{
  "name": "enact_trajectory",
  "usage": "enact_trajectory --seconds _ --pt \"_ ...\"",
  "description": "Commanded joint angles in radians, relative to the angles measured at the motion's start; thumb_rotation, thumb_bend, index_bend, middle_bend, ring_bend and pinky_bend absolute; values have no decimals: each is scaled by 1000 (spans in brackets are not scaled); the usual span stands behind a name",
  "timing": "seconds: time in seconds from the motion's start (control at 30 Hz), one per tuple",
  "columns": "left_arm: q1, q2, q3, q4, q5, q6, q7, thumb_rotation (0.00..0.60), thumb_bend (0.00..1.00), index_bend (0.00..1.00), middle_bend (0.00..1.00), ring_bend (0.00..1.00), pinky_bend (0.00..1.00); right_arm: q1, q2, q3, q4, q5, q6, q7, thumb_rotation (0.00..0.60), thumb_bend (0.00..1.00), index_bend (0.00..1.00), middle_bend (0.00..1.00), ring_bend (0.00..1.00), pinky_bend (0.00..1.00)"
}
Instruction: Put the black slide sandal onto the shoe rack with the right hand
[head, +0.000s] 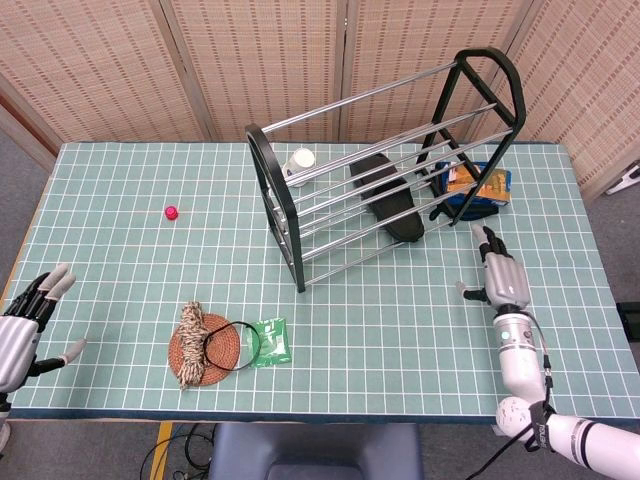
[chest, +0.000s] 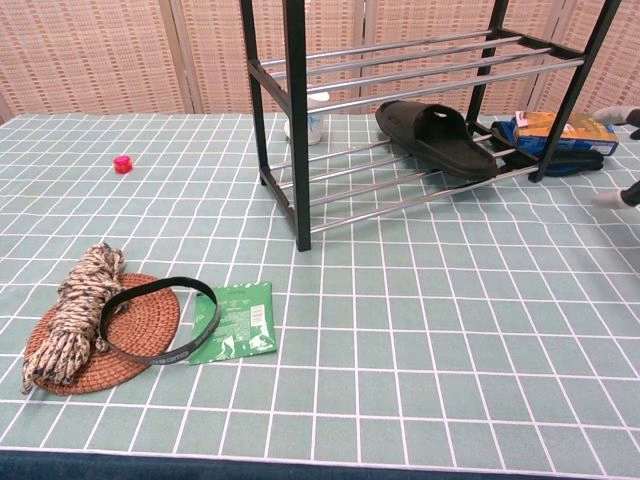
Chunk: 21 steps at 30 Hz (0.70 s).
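Sandal placement reads as complete: the black slide sandal (chest: 436, 137) lies on the lowest rails of the shoe rack (head: 385, 160), toward the rack's right end, with nothing touching it. The right hand (head: 499, 275) hovers over the surface (head: 130, 270) to the right of the rack, well apart from the sandal, fingers spread and holding nothing. The step in hand is judged to be the retreat. Draw the hand off along a path away from the rack's right frame, so that no finger catches a rail and tips the sandal. The left hand (head: 22, 325) sits at the near left edge, fingers apart, empty.

Holders and contents:
- Rack: sandal only; a white cup (head: 300, 162) shows behind the rails, apparently standing on the surface.
- Woven coaster (chest: 110, 333): carries a rope bundle (chest: 75, 310), with a black band (chest: 158, 318) lying partly across it.
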Motion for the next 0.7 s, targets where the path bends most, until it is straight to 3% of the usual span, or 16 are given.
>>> enact_trajectory --seconds 0.03,0.27,0.47,0.7 --pt "-11 -2 -3 2 -13 -23 7 600 262 0 22 0 174 -51 57 -22 -68 -42 93 -38 600 234 0 0 36 220" --pt "-49 -19 -3 -1 -43 -114 57 600 262 0 22 0 174 -177 126 -97 -138 -187 284 -47 600 235 0 0 36 220" --pt "-67 -37 2 -8 -52 -154 104 600 262 0 22 0 174 -290 128 -160 -88 -290 396 -5 600 234 0 0 30 218" --pt "-89 -63 8 -10 -65 -203 164 600 262 0 22 0 174 -396 103 -182 -14 -357 523 -9 600 234 0 0 12 199"
